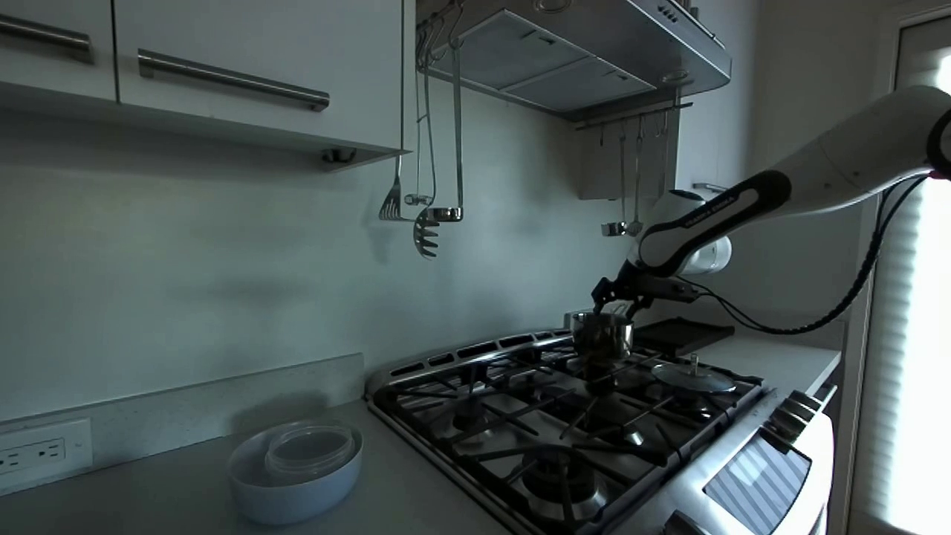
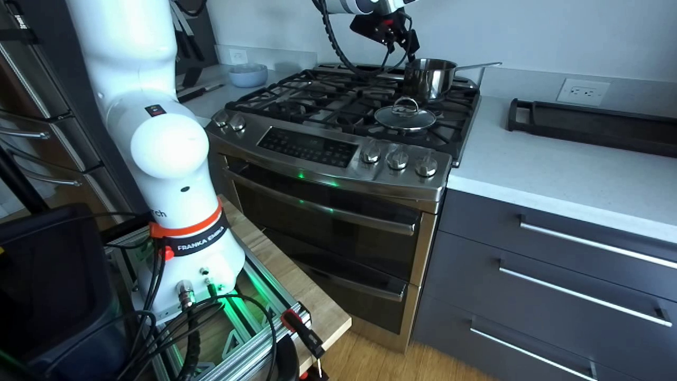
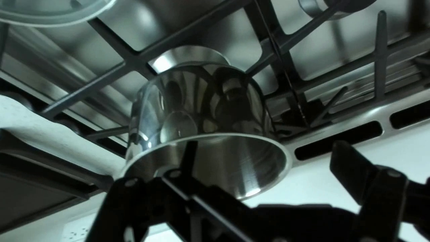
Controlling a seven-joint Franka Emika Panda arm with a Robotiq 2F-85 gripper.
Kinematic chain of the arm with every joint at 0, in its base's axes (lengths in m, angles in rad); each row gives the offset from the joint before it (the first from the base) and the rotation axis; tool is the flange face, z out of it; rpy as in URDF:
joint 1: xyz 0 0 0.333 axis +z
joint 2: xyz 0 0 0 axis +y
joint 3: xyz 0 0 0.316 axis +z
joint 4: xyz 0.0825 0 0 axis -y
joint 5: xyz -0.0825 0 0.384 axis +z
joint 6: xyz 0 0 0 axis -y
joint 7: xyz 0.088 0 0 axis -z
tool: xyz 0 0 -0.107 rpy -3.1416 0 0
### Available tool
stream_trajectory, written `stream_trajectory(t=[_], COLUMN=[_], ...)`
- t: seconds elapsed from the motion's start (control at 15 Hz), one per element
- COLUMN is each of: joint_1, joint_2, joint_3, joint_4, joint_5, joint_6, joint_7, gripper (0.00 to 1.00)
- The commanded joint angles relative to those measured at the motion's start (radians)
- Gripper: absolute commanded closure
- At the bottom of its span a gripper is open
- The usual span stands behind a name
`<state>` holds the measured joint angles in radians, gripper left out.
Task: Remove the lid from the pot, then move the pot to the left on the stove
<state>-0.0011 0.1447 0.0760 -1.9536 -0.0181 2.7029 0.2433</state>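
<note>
Here, parted fingers (image 3: 352,173) hang at the pot's (image 2: 429,80) rim, bare stove (image 2: 312,98) leftward.

The pale tabletop (image 2: 529,161) runs along both sides of the stove (image 2: 317,168). A flat dark tray (image 2: 592,124) is near one side of the stove, a round bowl (image 1: 275,499) near the other. On the stove's black bars (image 3: 134,61), the pot (image 2: 429,82) stands at the back and the lid (image 2: 405,121) lies nearer the front.
</note>
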Motion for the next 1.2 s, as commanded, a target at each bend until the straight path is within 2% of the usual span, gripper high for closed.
stream_trajectory(t=[0.0, 0.07, 0.27, 0.47, 0.8, 1.13], joint_1=[0.007, 0.020, 0.018, 0.018, -0.012, -0.006], joint_2=[0.095, 0.043, 0.084, 0.088, 0.152, 0.220], joint_3=[-0.014, -0.020, -0.025, -0.025, 0.040, 0.035], joint_4=[0.139, 0.066, 0.121, 0.125, 0.204, 0.299], joint_5=[0.039, 0.032, 0.032, 0.032, 0.136, 0.103], joint_6=[-0.056, -0.026, -0.030, -0.031, -0.096, -0.199], joint_7=[-0.140, -0.098, -0.122, -0.124, -0.351, -0.470], gripper=[0.00, 0.00, 0.00, 0.00, 0.00, 0.00])
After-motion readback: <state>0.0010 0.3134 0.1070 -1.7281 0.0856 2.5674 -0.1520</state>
